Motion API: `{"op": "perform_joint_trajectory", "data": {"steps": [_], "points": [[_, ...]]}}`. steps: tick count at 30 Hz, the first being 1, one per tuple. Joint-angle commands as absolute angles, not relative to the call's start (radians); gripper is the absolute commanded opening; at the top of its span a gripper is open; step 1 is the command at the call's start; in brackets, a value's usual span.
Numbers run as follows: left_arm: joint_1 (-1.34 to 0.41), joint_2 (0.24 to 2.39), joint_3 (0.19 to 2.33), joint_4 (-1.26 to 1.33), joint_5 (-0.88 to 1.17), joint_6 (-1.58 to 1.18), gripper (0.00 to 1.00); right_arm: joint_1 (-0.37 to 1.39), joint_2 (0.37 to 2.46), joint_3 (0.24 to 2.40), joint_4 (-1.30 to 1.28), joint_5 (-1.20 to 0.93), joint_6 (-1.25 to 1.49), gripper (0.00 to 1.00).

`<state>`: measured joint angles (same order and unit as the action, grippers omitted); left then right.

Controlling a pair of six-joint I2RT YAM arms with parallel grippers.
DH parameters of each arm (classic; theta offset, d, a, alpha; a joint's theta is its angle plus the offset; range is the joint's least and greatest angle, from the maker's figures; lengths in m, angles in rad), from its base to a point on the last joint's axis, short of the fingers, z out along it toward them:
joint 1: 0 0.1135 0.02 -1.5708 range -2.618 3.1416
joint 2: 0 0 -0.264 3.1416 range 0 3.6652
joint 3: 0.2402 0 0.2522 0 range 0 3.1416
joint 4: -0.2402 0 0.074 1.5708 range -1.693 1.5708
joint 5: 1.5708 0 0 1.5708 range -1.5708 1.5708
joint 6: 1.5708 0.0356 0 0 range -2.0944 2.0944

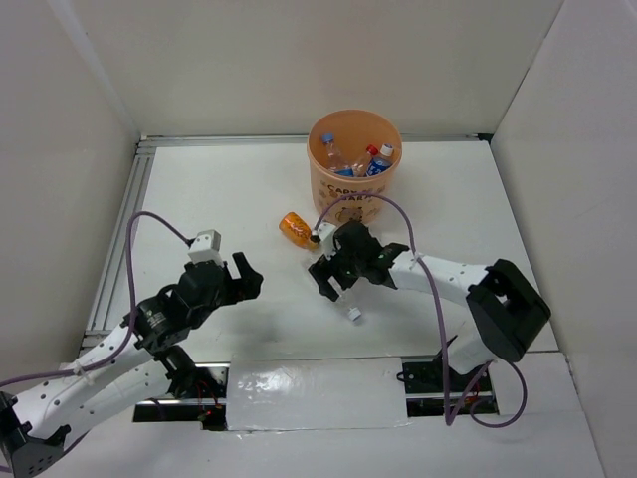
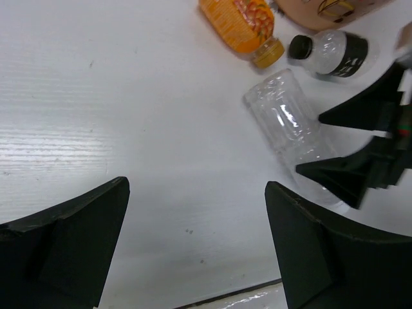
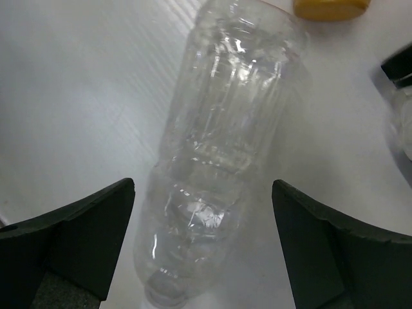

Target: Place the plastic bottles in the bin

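A clear label-less bottle (image 3: 219,161) lies on the white table, its neck towards the camera in the right wrist view. My right gripper (image 3: 203,193) is open, with a finger on each side of the bottle and not touching it; it also shows in the top view (image 1: 333,282). An orange bottle (image 1: 295,228) lies just left of the bin (image 1: 338,184), which holds several bottles. A tiny dark-labelled bottle (image 2: 335,55) lies beside the orange bottle (image 2: 241,19). My left gripper (image 1: 249,279) is open and empty, left of the clear bottle (image 2: 286,119).
White walls close in the table on the left, the back and the right. A metal rail (image 1: 124,229) runs along the left edge. A taped strip (image 1: 318,383) lies at the near edge between the arm bases.
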<state>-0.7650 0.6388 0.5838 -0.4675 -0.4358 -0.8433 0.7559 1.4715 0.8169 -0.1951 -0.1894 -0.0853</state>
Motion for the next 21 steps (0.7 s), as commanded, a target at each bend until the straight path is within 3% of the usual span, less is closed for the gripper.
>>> {"op": "perform_joint_trajectory", "data": {"steps": [1, 4, 9, 10, 17, 21], "points": [[-0.792, 0.615, 0.612, -0.440, -0.492, -0.925, 0.99, 0.779, 1.512, 0.842, -0.107, -0.022, -0.023, 0.94], [-0.810, 0.650, 0.612, -0.440, -0.492, -0.925, 0.99, 0.779, 1.554, 0.821, -0.083, -0.011, -0.034, 0.93], [-0.810, 0.713, 0.621, -0.381, -0.471, -0.951, 1.00, 0.779, 1.528, 0.810, -0.119, -0.156, -0.095, 0.62], [-0.810, 0.724, 0.621, -0.359, -0.471, -0.963, 1.00, 0.779, 1.511, 0.819, -0.142, -0.216, -0.110, 0.51], [-0.801, 0.817, 0.670, -0.275, -0.471, -1.020, 1.00, 0.683, 1.290, 1.031, -0.440, -0.610, -0.366, 0.36], [-0.781, 0.830, 0.699, -0.247, -0.437, -1.072, 1.00, 0.657, 1.157, 1.155, -0.436, -0.657, -0.448, 0.32]]}}
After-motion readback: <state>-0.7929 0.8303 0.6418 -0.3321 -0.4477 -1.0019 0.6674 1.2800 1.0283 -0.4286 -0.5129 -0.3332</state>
